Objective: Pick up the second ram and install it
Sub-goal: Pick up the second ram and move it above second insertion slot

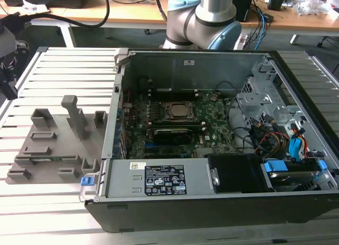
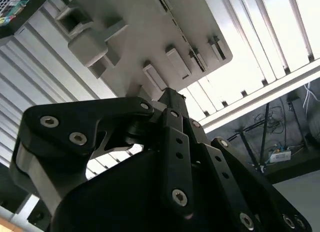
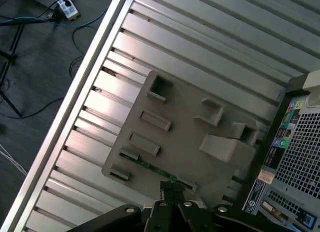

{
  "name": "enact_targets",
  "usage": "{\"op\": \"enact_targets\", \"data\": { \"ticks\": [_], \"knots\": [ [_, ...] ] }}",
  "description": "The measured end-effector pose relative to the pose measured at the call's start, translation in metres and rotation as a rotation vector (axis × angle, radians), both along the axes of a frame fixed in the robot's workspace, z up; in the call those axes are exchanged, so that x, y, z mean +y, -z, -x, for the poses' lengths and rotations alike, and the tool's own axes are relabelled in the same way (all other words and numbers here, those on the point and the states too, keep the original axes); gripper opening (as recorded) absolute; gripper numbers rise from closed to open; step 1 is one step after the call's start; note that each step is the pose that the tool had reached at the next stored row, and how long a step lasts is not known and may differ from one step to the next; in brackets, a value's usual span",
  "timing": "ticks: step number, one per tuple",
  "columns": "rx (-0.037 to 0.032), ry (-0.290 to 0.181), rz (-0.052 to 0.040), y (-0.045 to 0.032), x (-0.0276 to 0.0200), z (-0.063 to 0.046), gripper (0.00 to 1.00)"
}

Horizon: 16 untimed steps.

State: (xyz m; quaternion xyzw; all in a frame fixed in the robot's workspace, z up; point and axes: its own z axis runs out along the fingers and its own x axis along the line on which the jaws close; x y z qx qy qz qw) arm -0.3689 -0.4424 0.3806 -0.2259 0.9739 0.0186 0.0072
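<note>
Over the gray fixture [image 3: 187, 142] on the slatted table [image 3: 200, 51], gripper [image 3: 170, 186] hovers, jaws closed together, gripping nothing. Second ram [image 3: 150, 166] sits in fixture slot, near tips.

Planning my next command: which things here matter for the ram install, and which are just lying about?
In the job: second ram in the grey tray, gripper close by it, motherboard in the open case.
Lying about: floor cables, power strip, desk behind.
</note>
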Motion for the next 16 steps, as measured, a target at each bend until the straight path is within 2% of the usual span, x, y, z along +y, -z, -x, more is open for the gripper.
{"op": "enact_targets", "data": {
  "ticks": [4, 6, 9, 16],
  "knots": [
    [0.0, -0.092, 0.0, 0.0, 0.0, 0.0, 0.11],
    [-0.0001, -0.154, 0.0, 0.0, 0.0, 0.0, 0.11],
    [0.0, -0.216, 0.0, 0.0, 0.0, 0.0, 0.11],
    [0.0, -0.328, 0.0, 0.0, 0.0, 0.0, 0.11]
  ]
}}
